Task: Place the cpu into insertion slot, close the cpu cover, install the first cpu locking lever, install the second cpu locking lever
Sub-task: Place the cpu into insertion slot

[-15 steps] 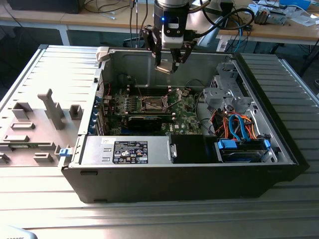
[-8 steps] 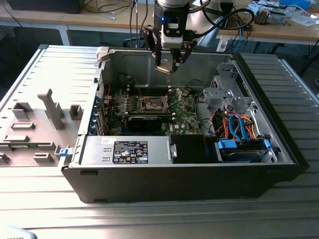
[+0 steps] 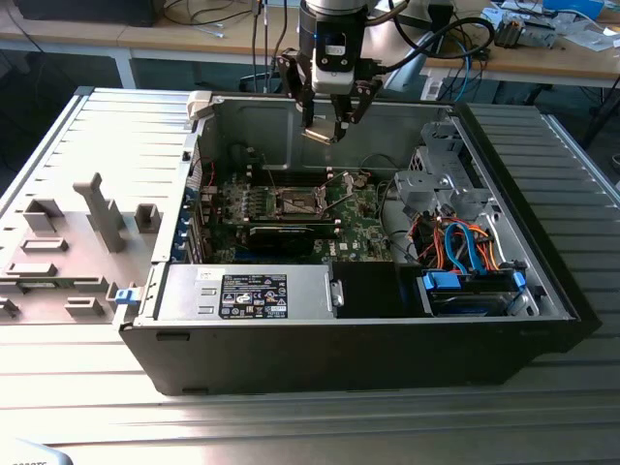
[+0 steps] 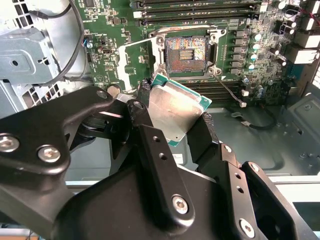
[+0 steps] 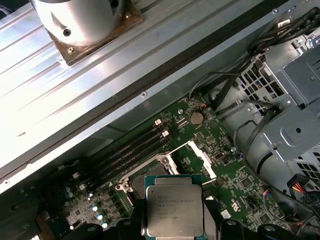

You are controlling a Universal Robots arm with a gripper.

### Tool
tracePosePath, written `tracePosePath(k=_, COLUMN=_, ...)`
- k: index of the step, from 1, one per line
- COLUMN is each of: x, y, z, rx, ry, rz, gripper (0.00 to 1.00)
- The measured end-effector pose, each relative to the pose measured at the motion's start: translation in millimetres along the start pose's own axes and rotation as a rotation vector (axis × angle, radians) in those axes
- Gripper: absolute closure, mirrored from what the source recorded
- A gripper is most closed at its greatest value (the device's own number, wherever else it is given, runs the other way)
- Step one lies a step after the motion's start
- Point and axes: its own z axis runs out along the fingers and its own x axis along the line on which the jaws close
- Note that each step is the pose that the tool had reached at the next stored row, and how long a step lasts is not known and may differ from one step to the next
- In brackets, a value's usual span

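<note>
While the cpu (image 4: pixel 175 112) is pinched by the gripper (image 3: pixel 326 126), top-centre in the exterior view, its edges are hidden by fingers (image 4: pixel 150 137).

Open case (image 3: pixel 387 339) lies on the table (image 3: pixel 320 426), with a flat panel (image 3: pixel 87 223) touching it on the exterior view's left. Inside, the circuit board (image 3: pixel 358 208) sits on the case floor with the insertion slot (image 3: pixel 295 201) near its middle, the drive cage (image 3: pixel 436 179) at the exterior view's right and a boxed unit (image 3: pixel 252 294) along the near wall. The gripper (image 3: pixel 322 131) hangs above the slot, clear of it, with the cpu (image 4: pixel 175 107) between its fingers; memory slots (image 4: pixel 200 6) flank the slot on two sides.
</note>
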Motion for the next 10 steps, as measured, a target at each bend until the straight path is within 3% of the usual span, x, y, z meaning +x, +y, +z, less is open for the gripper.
tracePosePath(k=10, x=0.0, y=0.0, z=0.0, rx=-0.0001, ry=-0.0006, rz=0.007, gripper=0.46)
